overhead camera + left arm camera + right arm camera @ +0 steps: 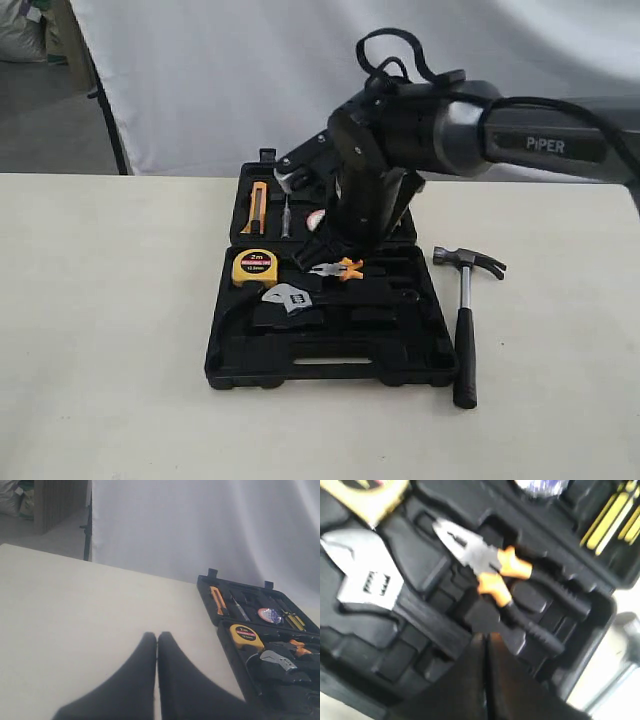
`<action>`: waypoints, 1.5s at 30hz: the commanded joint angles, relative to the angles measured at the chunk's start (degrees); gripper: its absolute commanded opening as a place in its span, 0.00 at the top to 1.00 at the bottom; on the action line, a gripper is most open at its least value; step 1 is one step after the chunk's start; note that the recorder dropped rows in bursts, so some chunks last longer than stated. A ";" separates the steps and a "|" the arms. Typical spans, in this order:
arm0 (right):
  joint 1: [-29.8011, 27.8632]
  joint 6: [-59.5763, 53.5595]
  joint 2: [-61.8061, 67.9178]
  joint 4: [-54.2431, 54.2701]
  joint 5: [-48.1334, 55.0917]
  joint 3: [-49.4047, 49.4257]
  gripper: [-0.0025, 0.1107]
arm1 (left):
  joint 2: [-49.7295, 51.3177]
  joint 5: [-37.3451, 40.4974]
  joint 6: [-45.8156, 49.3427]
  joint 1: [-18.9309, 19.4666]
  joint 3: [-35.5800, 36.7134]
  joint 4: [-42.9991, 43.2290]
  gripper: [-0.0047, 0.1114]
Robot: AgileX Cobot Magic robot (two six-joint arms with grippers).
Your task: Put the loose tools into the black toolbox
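Note:
The black toolbox (330, 372) lies open on the table. The silver adjustable wrench (289, 298) (367, 577) (278, 660) rests in its tray. A small tape roll with a red-white label (316, 220) (270, 614) sits in the lid half. On the table to the right of the box lies the black-handled claw hammer (465, 320), apart from both grippers. My right gripper (318, 246) (486, 637) hangs shut and empty over the tray, just beside the pliers' handles. My left gripper (157, 636) is shut and empty over bare table, to the left of the box.
A yellow tape measure (254, 267) (246, 636) and orange-handled pliers (338, 268) (492, 570) lie in the tray. An orange knife (258, 207) and screwdrivers (295, 621) sit in the lid. A white backdrop hangs behind the table.

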 commanded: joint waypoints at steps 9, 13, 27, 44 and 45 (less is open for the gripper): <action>-3.78 0.39 -0.17 -0.57 -14.36 16.51 0.98 | -0.18 -0.41 -0.27 1.45 -0.15 0.25 0.95; -3.78 0.39 -2.43 -0.71 -14.36 16.51 0.98 | -0.18 -0.41 -0.27 1.45 -0.15 0.25 0.95; -4.04 0.96 -2.57 -0.49 -20.84 16.51 0.98 | -0.18 -0.41 -0.27 1.45 -0.15 0.25 0.95; -4.13 2.13 -1.18 -0.49 -17.69 16.51 0.98 | -0.18 -0.41 -0.27 1.45 -0.15 0.25 0.95; -4.13 2.13 -1.88 -0.49 -17.81 16.51 0.98 | -0.18 -0.41 -0.27 1.45 -0.15 0.25 0.95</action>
